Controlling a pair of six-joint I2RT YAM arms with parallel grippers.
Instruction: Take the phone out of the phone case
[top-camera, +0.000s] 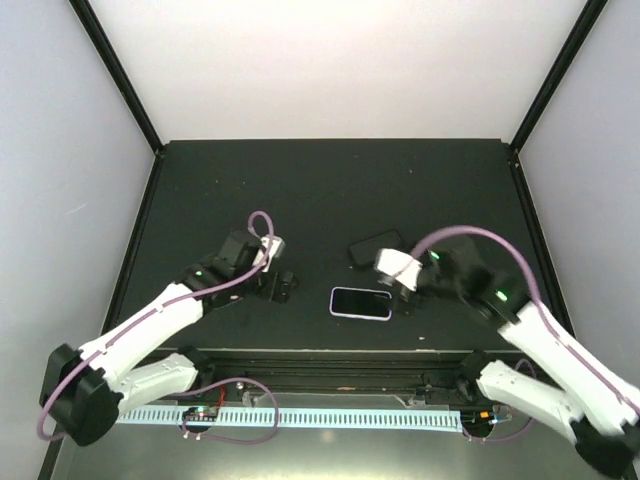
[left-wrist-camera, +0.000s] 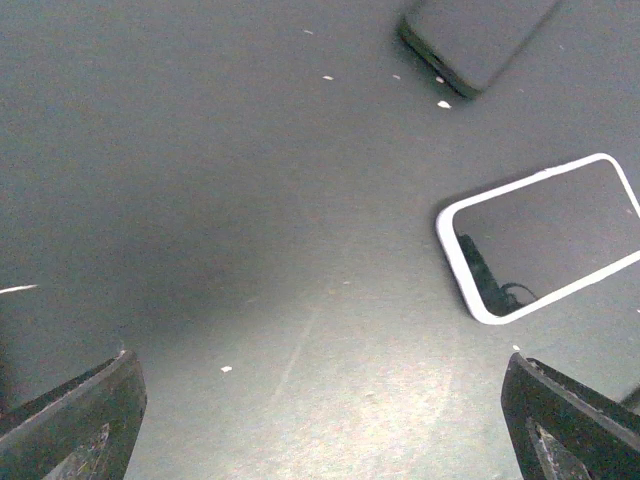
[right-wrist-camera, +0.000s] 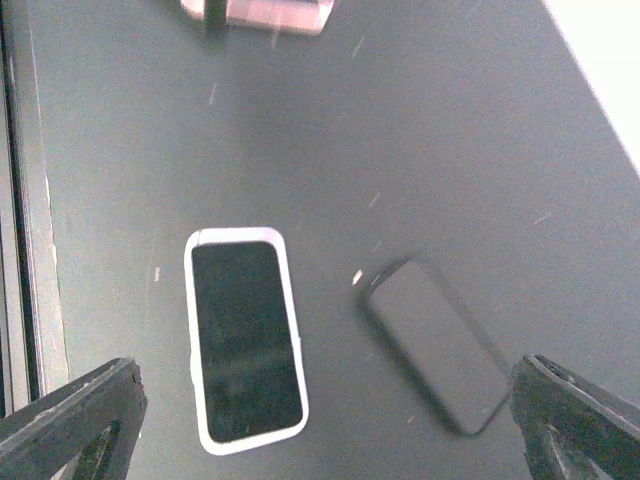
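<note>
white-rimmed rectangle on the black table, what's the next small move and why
Probably lower the open right gripper onto the white-rimmed rectangle with a glossy dark face, which lies flat beside it. The left gripper is open and empty too, and a matte dark slab lies apart behind. A phone sits inside the white rim.

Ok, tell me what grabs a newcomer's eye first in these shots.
The white-rimmed rectangle with a glossy dark face, lying flat near the front middle of the table, stands out most. Just behind it lies a plain dark slab, apart from it. The left gripper and right gripper flank them, both open and empty.
</note>
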